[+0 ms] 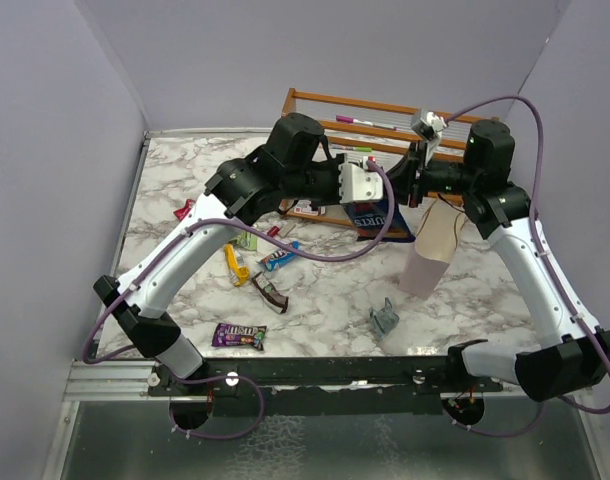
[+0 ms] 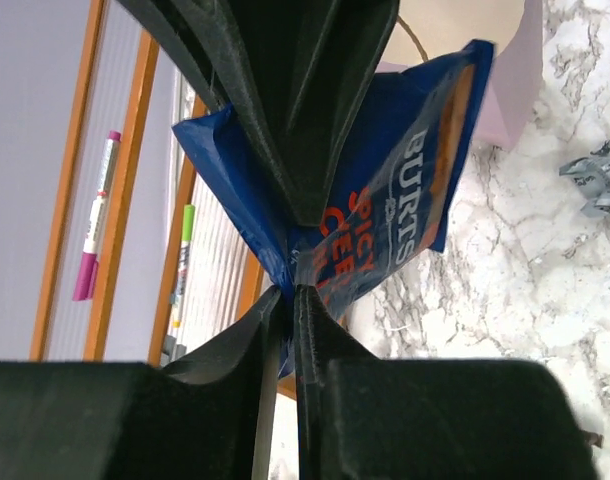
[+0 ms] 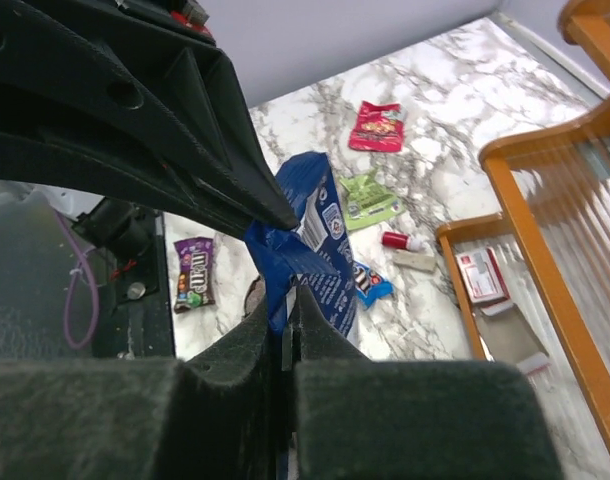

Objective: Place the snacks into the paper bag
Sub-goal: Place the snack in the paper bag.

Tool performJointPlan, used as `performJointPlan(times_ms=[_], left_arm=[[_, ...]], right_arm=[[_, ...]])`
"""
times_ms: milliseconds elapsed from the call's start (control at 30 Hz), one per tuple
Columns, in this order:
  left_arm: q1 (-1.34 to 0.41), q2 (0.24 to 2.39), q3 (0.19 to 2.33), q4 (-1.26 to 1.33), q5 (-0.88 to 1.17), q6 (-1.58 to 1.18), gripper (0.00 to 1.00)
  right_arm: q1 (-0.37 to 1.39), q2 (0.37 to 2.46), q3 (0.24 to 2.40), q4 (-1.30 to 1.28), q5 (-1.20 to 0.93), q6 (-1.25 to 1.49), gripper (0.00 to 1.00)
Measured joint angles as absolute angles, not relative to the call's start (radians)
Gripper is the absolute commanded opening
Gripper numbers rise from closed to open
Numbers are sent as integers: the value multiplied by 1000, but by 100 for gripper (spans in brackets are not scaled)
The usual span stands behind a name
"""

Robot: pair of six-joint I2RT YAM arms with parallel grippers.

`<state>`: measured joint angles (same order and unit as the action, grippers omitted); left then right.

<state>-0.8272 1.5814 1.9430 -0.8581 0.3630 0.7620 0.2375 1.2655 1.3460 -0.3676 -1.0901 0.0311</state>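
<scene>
— While the black left gripper is raised, what does it hold?
— Clamped on a blue foil crisp packet, aloft. Black right gripper pinches it too. Pale pinkish-lilac paper carrier bag stands just beside, rightward.
</scene>
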Motion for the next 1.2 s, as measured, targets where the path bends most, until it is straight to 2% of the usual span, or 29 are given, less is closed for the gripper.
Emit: performJointPlan(times_ms=[100, 133, 300, 433, 667, 1200], left_arm=[[-833, 1575, 1920, -830, 339, 752, 53], [-833, 1571, 1914, -826, 328, 744, 60], [-833, 1520, 1894, -799, 262, 689, 75], [-830, 1462, 1880, -767, 222, 651, 79], [-809, 1404, 1811, -693, 166, 604, 81], [-800, 1420, 1719, -609, 99, 573, 81]], right_arm=[[238, 1228, 1329, -382, -1029, 29, 1], [238, 1206, 1325, -389, -999, 29, 1], [214, 1091, 1324, -402, -917, 30, 1], [146, 1009, 1329, -411, -860, 41, 1], [18, 879, 1372, -464, -699, 57, 1], [-28, 817, 1435, -517, -400, 67, 1]])
